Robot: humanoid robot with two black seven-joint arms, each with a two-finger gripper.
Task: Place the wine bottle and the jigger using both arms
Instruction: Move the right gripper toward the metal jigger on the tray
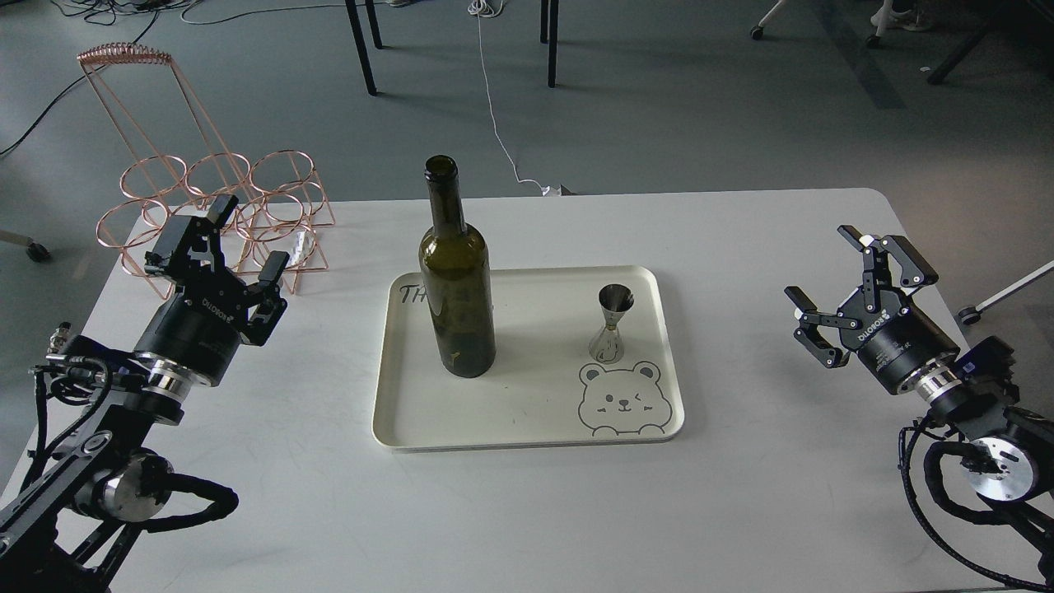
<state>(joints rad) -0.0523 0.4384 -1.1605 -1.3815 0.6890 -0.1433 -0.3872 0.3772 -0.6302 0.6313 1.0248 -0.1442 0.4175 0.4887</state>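
The tall olive-green wine bottle [455, 280] stands upright on the left half of a cream tray [527, 420]. To its right on the same tray the small silver jigger [612, 323] stands upright, just above a printed bear face. My left gripper [247, 235] hovers open over the table well left of the tray, holding nothing. Far to the right of the tray, my right gripper [823, 268] is open too, with nothing between its fingers.
A copper wire bottle rack [216, 206] stands at the table's back left corner, just behind my left gripper. The white table [741, 494] ends near my right arm. Chair legs and cables lie on the floor beyond.
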